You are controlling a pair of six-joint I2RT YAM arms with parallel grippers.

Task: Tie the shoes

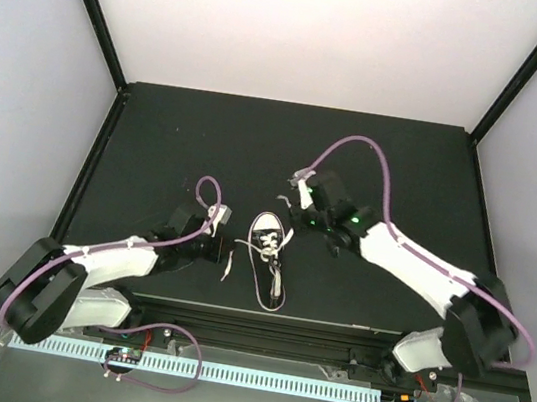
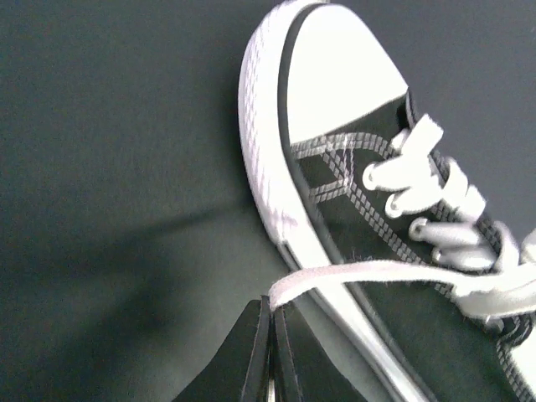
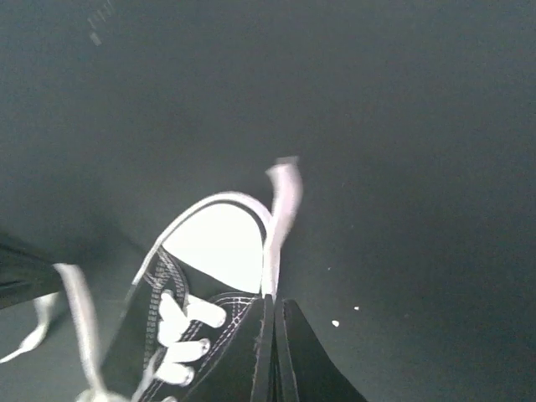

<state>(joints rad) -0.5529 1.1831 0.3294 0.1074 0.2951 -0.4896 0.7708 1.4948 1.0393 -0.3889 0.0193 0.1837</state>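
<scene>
Top external view: we find the sneaker (image 1: 269,262) on the black table (image 1: 177,137), toe pointing to the far edge and heel close to the near edge, between the two arms. A wide stretch of matte surface lies beyond the toe, and narrower margins run to the side rails.

The left gripper (image 1: 223,250) sits just beside the shoe's left flank. In the left wrist view its fingers (image 2: 251,352) are pressed together on the left-side lace (image 2: 360,272), which runs taut across the sole rim.

The right gripper (image 1: 288,226) sits at the toe's right side. Its jaws are likewise closed, pinching the right-side lace (image 3: 283,209) (the free end curls upward, blurred).

We note black canvas with double white stitching, a smooth rounded white toe cap (image 2: 343,75), a finely ribbed sole rim (image 2: 260,142) and flat woven laces.
</scene>
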